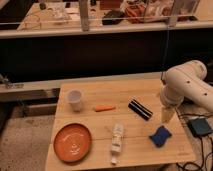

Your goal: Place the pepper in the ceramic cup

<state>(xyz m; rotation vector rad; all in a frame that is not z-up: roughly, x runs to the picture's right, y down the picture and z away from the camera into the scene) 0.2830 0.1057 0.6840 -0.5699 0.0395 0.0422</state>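
Observation:
The pepper (104, 108) is a small slim orange piece lying flat on the wooden table (95, 162), near the middle. The ceramic cup (75, 100) is a small white cup standing upright just left of the pepper, a short gap apart from it. My white arm (186, 86) comes in from the right, and the gripper (167, 116) points down over the right part of the table, above the blue sponge and well to the right of the pepper. Nothing shows in the gripper.
A large round orange plate (72, 142) sits at the front left. A white squeeze bottle (117, 140) lies at the front middle. A black bar-shaped object (140, 109) lies right of the pepper. A blue sponge (160, 136) sits at the front right. A dark box (200, 126) with cables sits off the table's right edge.

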